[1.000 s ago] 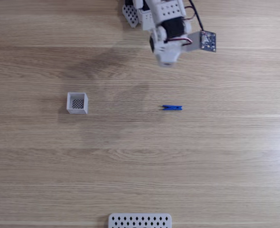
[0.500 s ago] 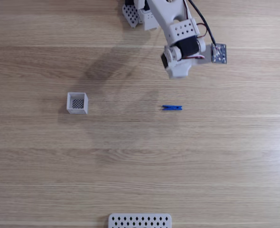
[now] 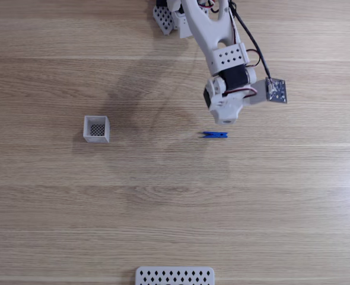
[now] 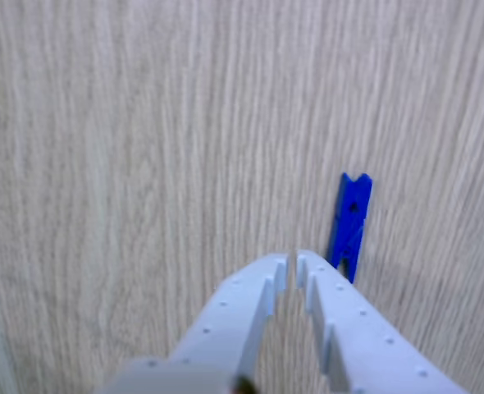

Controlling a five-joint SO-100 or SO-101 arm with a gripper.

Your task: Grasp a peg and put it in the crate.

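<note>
Peg [image 3: 215, 135] ungrasped on table [image 3: 270, 202]; tool [image 4: 292, 264], nearly closed and empty, beside it; crate [image 3: 96, 129] empty.

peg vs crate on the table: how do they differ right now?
In the fixed view the peg is bright blue, slim and lying flat; the crate is a white square open-top box with a dark mesh bottom. The peg lies just below the tool; the crate stands apart, far to the left. Both rest on the wooden table, and the tool holds neither.
</note>
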